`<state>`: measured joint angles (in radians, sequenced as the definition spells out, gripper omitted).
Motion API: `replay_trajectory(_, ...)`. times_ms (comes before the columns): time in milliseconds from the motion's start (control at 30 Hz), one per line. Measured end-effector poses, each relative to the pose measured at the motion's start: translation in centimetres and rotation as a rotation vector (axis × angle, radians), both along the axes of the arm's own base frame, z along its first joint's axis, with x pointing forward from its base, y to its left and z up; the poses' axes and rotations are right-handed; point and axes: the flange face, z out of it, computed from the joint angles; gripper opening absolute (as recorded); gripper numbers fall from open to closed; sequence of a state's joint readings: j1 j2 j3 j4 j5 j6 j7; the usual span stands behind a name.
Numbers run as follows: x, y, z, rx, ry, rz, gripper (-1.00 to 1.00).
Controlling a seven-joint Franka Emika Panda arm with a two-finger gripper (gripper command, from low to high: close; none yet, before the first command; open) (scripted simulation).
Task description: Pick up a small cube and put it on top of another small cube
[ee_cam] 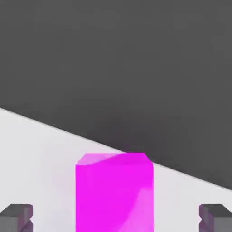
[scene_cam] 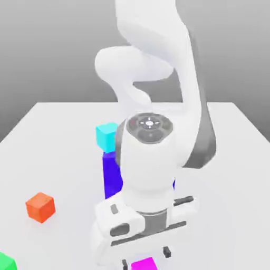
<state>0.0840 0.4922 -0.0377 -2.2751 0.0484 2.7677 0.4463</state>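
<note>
gripper (scene_cam: 146, 258) released, its two fingers standing wide on either side of the magenta cube (scene_cam: 144, 264), nothing grasped. the cube sits on the table (scene_cam: 68, 158), close to its edge.

risks, as judged:
- off-centre descent: a fingertip could land on the cube's top or nudge it, and with the edge so near it might drop off.
- closing askew to the faces: cube could twist or slip out on lifting.
- low carry: the load could clip the blue object (scene_cam: 112, 176), which is partly hidden by the arm (scene_cam: 147, 169).
- early or offset release: the stacked cube could topple. which cube is the base, cannot tell.

count: small cubes, four: magenta one, cyan cube (scene_cam: 107, 137) one, orange-red cube (scene_cam: 40, 207) one, green cube (scene_cam: 6, 262) one. blue object, seemingly one. arm, one. gripper, one. table, one.
</note>
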Motion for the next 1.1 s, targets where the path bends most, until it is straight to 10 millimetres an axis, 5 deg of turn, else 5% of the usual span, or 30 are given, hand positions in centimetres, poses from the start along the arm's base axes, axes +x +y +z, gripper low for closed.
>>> replay_trajectory(33,-0.1,0.0,-0.8,0.000,0.000,0.000,-1.00)
replay_trajectory(233,-0.1,0.0,-1.2,0.000,0.001,0.000,-1.00)
replay_trajectory(433,0.1,-1.0,4.9,0.000,0.003,-0.019,-1.00)
replay_trajectory(633,1.4,-13.8,6.8,-0.003,0.021,-0.251,-1.00)
replay_trajectory(833,-0.3,-27.1,9.6,0.002,0.009,-0.478,-1.00)
replay_trajectory(900,-0.8,-29.6,8.9,0.002,0.002,-0.518,-1.00)
replay_trajectory(967,-1.0,-30.2,6.0,0.002,0.001,-0.528,-1.00)
replay_trajectory(1000,-1.1,-30.3,4.8,0.002,0.001,-0.531,1.00)
replay_trajectory(1100,-1.1,-30.3,4.8,0.002,0.001,-0.531,1.00)
